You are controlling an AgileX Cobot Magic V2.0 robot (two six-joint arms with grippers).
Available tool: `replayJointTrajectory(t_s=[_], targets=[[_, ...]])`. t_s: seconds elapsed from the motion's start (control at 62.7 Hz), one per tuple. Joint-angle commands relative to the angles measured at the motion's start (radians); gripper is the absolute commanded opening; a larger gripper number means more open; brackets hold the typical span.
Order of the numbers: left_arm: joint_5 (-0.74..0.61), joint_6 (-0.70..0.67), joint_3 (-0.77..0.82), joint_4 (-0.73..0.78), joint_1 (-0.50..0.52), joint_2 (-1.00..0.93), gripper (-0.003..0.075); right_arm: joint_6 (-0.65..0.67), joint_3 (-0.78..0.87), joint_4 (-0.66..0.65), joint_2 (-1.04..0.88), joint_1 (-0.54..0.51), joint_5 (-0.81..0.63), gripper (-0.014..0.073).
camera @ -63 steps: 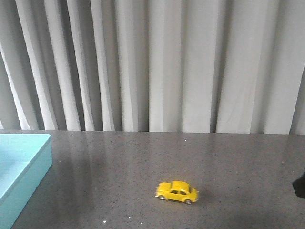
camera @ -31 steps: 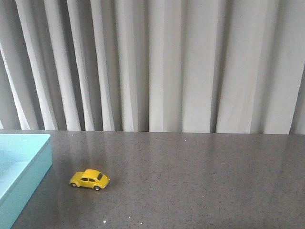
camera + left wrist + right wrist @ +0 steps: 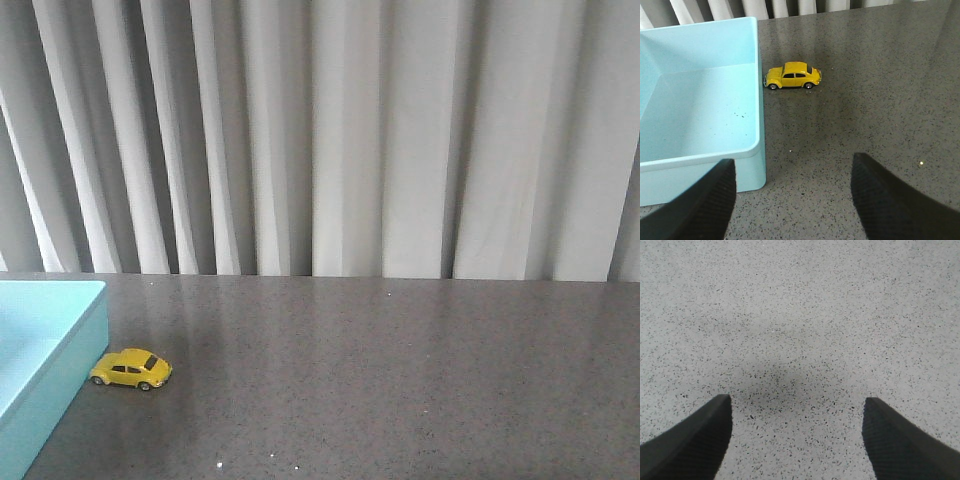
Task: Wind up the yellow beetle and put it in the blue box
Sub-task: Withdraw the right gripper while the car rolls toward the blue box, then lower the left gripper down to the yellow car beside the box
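- Now, at the left, the blue box [image 3: 50, 345] is empty, and our left gripper [image 3: 792, 197] is partly open, holding nothing.
- The yellow beetle [image 3: 131, 368] rolled leftward and touches its wall, so we must lift it in.
- Our right gripper [image 3: 797, 437] is open too.
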Motion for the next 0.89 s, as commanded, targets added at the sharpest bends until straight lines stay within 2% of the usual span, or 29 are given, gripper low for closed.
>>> replayJointTrajectory(t_s=[0.0,0.08,0.239,0.527,0.702,0.878], targets=[[-0.067,-0.006,-0.034,-0.006,0.000,0.008,0.0487,0.000,-0.026,-0.003,-0.005,0.001,-0.061,0.0526],[-0.075,0.000,-0.035,0.000,0.000,0.009,0.0487,0.000,-0.026,-0.003,-0.005,0.001,-0.063,0.0526],[-0.064,0.151,-0.083,0.000,0.000,0.070,0.0487,0.000,-0.026,-0.003,-0.005,0.001,-0.062,0.0526],[-0.038,0.427,-0.305,-0.008,-0.001,0.390,0.0487,0.000,-0.026,-0.003,-0.005,0.001,-0.062,0.0526],[0.070,0.573,-0.526,-0.014,-0.001,0.626,0.0487,0.000,-0.026,-0.003,-0.005,0.001,-0.059,0.0526],[0.218,0.802,-0.727,-0.079,-0.001,0.823,0.0487,0.000,-0.026,-0.003,-0.005,0.001,-0.059,0.0526]])
